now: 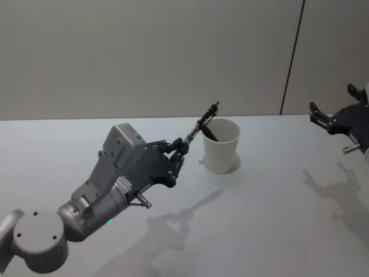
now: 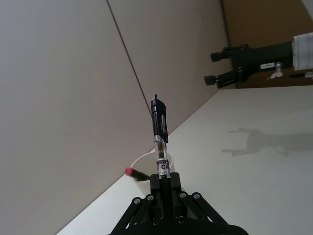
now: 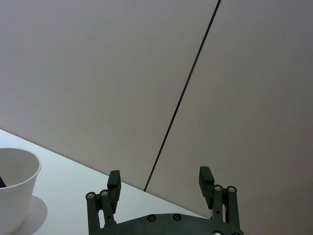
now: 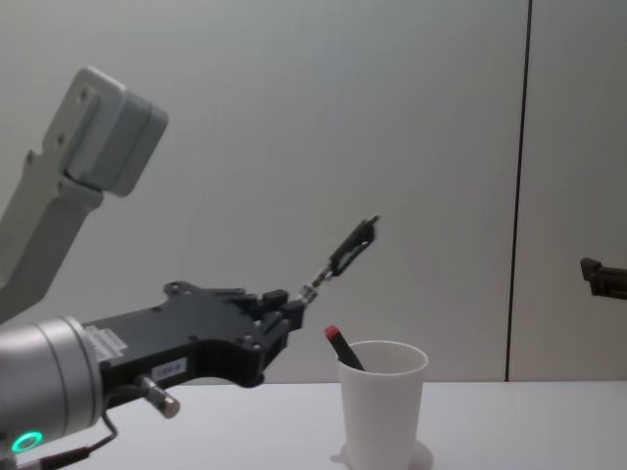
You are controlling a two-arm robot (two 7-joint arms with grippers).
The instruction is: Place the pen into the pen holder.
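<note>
What the coming move turns on, as we read it, is how the pen (image 1: 202, 124) lies against the mouth of the pen holder (image 1: 222, 147). The left gripper (image 1: 183, 144) is clamped on the pen's lower end and hangs just to the left of the holder, a little above its rim. From there the pen's long axis slants up and away from the fingers, toward the holder. In the chest view the pen (image 4: 343, 253) rises from the left gripper (image 4: 294, 305) so that its black clip end sits well above the left part of the pen holder (image 4: 382, 401), not inside it. We judge that the free end must tip down over the opening, or the wrist must swing across, before the pen can drop in. The left arm is plainly the nearer one. The right gripper (image 1: 333, 107) hangs well apart at the right edge over the table (image 1: 277, 202), its jaws spread and holding nothing. In the left wrist view the pen (image 2: 160, 134) is a clear-barrelled clicker with a black clip, a push button on top and a printed label band just above the left gripper (image 2: 165, 181). The holder is a plain white tapered cup standing upright on the table. A second pen (image 4: 343, 351), dark with a red end, already leans inside it against the left side of the rim.
</note>
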